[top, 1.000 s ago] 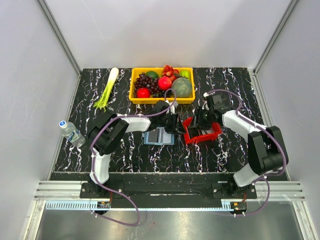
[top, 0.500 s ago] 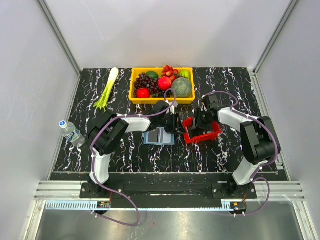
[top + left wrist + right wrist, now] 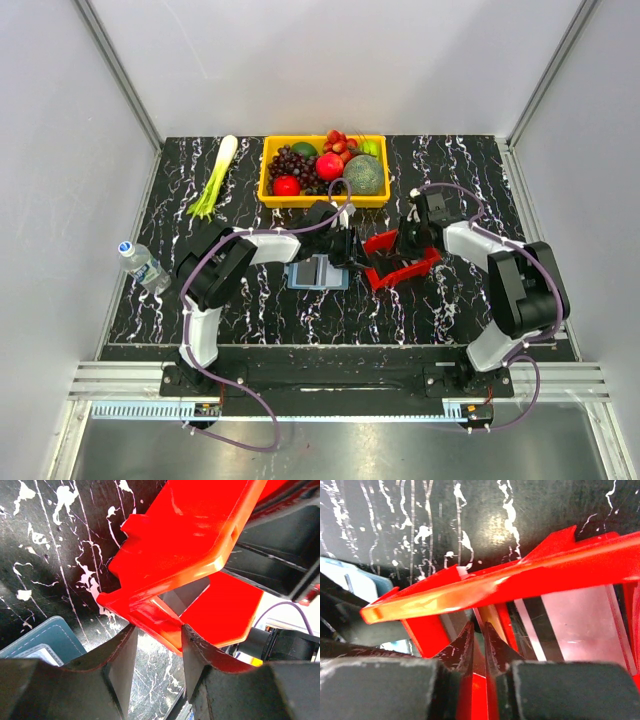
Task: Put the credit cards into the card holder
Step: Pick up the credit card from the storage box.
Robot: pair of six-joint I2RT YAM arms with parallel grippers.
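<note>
Plain grey walls close in a black, white-veined bench (image 3: pixel 450 300), where two robot arms meet over a red tray (image 3: pixel 405 270) near the middle of the surface. The tray sits tilted, just right of centre. The left tool (image 3: pixel 158 636) pinches the tray's near-left corner wall, one finger on each side of the red plastic. The right tool (image 3: pixel 478 630) reaches in under the tray's rim from the far-right side. Its fingers are drawn almost together, leaving only a thin slit. Whether they pinch anything there I cannot tell.

The credit cards (image 3: pixel 570 620) lie inside the tray. The one plainly seen is a pale card with a dark stripe, lying flat on the tray floor beneath the rim. How many more lie with it I cannot tell.

The card holder (image 3: pixel 318 272) lies open and flat at the centre of the bench, just left of the tray and beside the left arm's wrist. Its cover is blue and its inside paler.

Along the far edge stands a yellow bin (image 3: pixel 265 185) heaped with fruit, and a leek (image 3: pixel 215 180) lies toward the far-left corner. A water bottle (image 3: pixel 142 264) stands upright at the left edge.
</note>
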